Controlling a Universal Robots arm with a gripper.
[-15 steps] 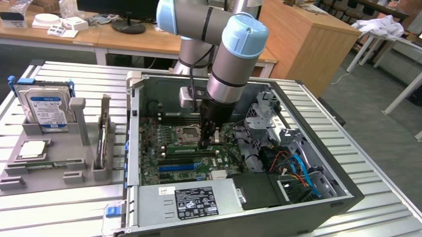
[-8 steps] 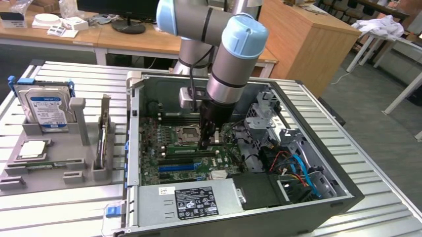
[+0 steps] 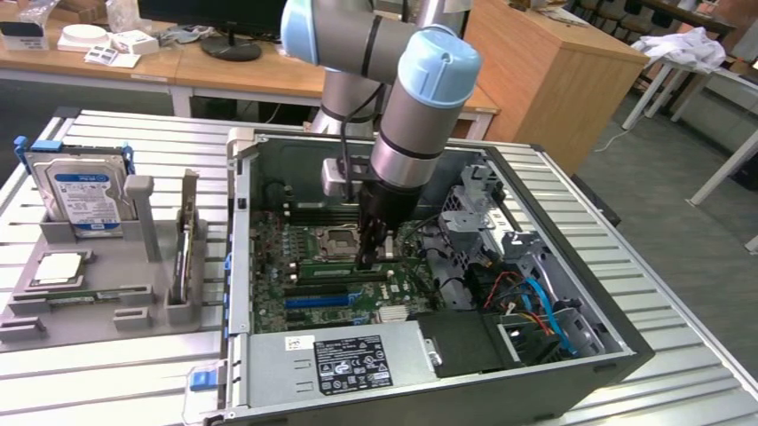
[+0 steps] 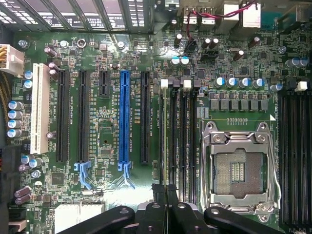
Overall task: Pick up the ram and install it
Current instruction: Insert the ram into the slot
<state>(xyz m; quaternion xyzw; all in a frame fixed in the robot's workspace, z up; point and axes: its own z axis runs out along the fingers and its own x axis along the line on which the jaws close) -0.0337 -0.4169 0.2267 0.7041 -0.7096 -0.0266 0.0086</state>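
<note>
My gripper reaches down into the open computer case, just beside the empty processor socket. In the wrist view its two black fingertips stand together, shut. The ram shows edge-on as a thin strip running from between them. It lies along the memory slot nearest the expansion slots, reaching toward a white end clip. Three empty black memory slots lie between it and the socket. I cannot tell whether the ram is seated in its slot or just above it.
A grey holder at the exterior view's left carries a hard drive, a silver processor chip and an upright card. Inside the case are the power supply, a drive cage and loose cables.
</note>
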